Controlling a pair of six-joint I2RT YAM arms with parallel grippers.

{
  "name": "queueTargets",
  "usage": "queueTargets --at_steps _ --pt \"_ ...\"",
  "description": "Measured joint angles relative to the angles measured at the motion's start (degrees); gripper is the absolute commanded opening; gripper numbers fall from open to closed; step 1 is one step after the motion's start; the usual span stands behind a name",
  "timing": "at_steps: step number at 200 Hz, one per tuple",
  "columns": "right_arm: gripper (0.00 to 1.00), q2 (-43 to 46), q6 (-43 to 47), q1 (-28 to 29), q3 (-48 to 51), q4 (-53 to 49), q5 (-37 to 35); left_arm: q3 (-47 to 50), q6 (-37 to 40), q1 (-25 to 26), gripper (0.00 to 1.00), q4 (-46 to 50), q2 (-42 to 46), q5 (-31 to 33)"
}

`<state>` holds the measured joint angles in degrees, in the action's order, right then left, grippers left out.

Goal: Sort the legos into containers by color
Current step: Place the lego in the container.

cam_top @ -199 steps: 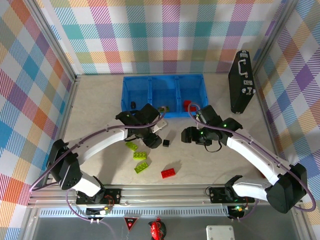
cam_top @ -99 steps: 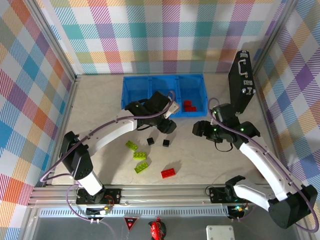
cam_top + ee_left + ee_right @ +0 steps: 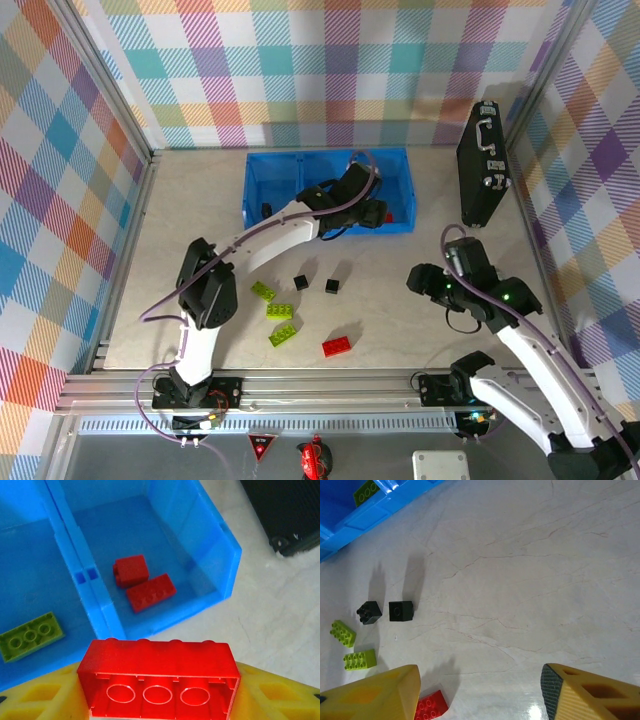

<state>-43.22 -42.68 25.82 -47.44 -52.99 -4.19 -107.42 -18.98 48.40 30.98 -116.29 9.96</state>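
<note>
The left gripper (image 3: pixel 157 692) is holding a red brick (image 3: pixel 157 660) between its yellow fingers (image 3: pixel 45 695), with the hollow underside of the brick facing the wrist camera. In the top view this gripper (image 3: pixel 366 212) is reaching over the right end of the blue tray (image 3: pixel 275 180). Below the held brick, two other red bricks (image 3: pixel 142 582) are lying in the right compartment of the tray (image 3: pixel 200 545), touching each other, and one green brick (image 3: pixel 30 636) is lying flat in the middle compartment. The right gripper (image 3: pixel 425 281) is hanging over the bare table (image 3: pixel 180 250), well apart from the tray, and its jaws are standing wide with nothing between them; in its wrist view the gripper (image 3: pixel 480 700) is showing marble surface between the two fingers (image 3: pixel 590 695) and a red brick on the table beside the left one. On the table in front of the tray, two black cubes (image 3: pixel 316 285) are sitting near each other, three green bricks (image 3: pixel 277 312) are lying to their left, and a loose red brick (image 3: pixel 337 346) is lying nearer to the arm bases. A black briefcase (image 3: pixel 483 165) is standing at the right side, beside the tray.
</note>
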Motion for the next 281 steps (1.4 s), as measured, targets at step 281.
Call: queueTargets --at_steps 281 --pt "0.64 11.9 -4.9 0.0 1.1 -11.8 -1.7 -13.5 -8.7 0.7 0.32 -16.2 -23.0 6.9"
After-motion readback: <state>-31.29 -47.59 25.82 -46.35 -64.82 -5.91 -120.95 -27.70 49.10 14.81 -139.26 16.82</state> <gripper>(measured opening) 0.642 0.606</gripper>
